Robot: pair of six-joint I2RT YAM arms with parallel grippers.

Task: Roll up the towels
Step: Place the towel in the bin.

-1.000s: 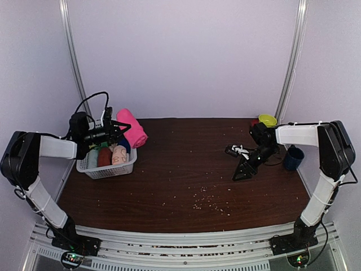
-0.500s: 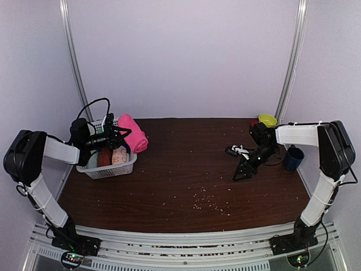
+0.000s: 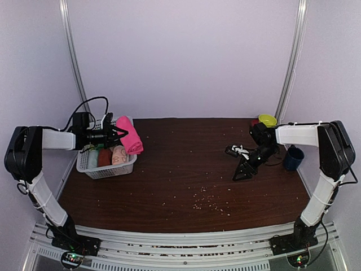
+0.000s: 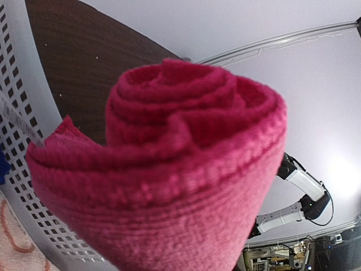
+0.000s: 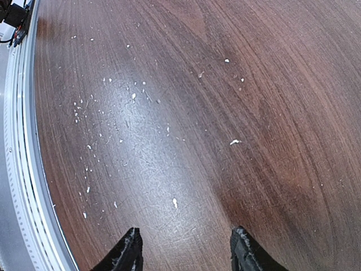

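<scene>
A rolled hot pink towel (image 3: pixel 130 134) is held in my left gripper (image 3: pixel 117 134), tilted over the right rim of the white mesh basket (image 3: pixel 107 170). In the left wrist view the pink roll (image 4: pixel 186 169) fills the frame end-on and hides my fingers. Next to it are the basket wall (image 4: pixel 28 113) and a peach patterned towel (image 4: pixel 14 243). Inside the basket stand rolled towels: peach (image 3: pixel 119 154), brown-red (image 3: pixel 104 157) and green (image 3: pixel 93 158). My right gripper (image 3: pixel 243 171) is open and empty, its tips low over bare table in the right wrist view (image 5: pixel 186 248).
A dark blue mug (image 3: pixel 293 158) stands at the right table edge, and a yellow-green bowl (image 3: pixel 267 120) at the back right. Small white crumbs (image 3: pixel 206 202) lie scattered on the dark wood table. A metal rail runs along the near edge.
My left gripper has carried the pink roll a little down and left, closer over the basket. The right arm has not moved.
</scene>
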